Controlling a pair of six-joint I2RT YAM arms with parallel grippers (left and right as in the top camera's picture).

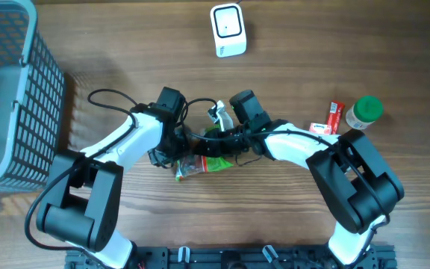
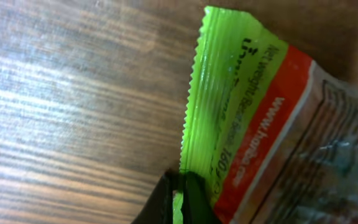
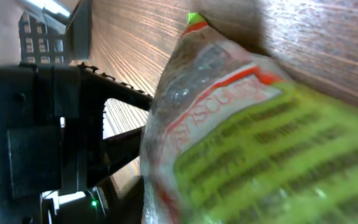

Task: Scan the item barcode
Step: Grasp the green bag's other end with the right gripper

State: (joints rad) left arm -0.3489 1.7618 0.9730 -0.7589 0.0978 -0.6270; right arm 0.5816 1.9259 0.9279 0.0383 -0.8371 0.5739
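**Packet (image 2: 253,118) pinched at its crimp by the left arm**

Packet print fills both wrist views: green and red film with a clear panel. In the left wrist view only part of it shows, cut off at the right and bottom edges. The small lettering along the green band runs sideways and is only partly readable. In the right wrist view the packet is so near that its text is a blur.

The left end effector (image 2: 180,198) is pressed together on the packet's serrated green edge. Only the fingertips show, at the bottom of the frame. The right end effector (image 1: 213,142) sits over the packet, but I cannot make out its fingers for certain in its own view, and they are buried among arms and cables from above. I cannot tell whether it is spread or gripping.

From overhead the packet is at the middle of the desk (image 1: 290,75), mostly covered by the two wrists meeting above it.

A white scanner (image 1: 228,30) stands well apart at the far edge. A grey basket (image 1: 6,97) is cut off at the left. To the right, near one another, are a green-lidded bottle (image 1: 365,112), a red pack (image 1: 336,117) and a small box (image 1: 319,128).
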